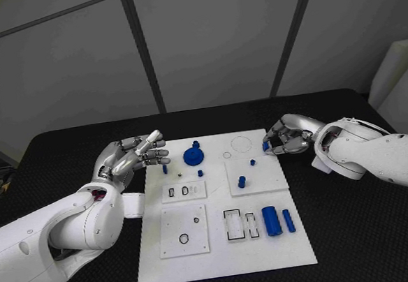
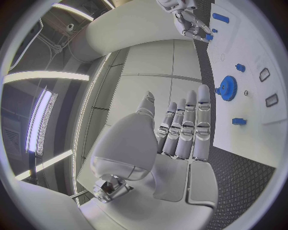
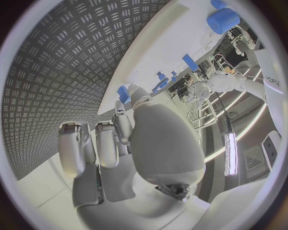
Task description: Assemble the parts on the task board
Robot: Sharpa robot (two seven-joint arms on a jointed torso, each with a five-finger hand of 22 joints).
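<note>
Board flat and white in the middle of the black table, long side running away from the robot. Blue gear standing near the far left corner, a small blue peg just in front of it. Two more small blue pegs on the raised square plate at right. Thick blue cylinder and thin blue rod lying side by side near the front right, beside two narrow slots.

Left hand raised over the board's far left edge, close to the gear, not touching it. Fingers straight and side by side, thumb apart, palm empty.

Right hand at the board's far right corner, fingers curled in. Small blue piece at the fingertips, seen up close in the right wrist view too; pinched or merely touched, cannot tell.
</note>
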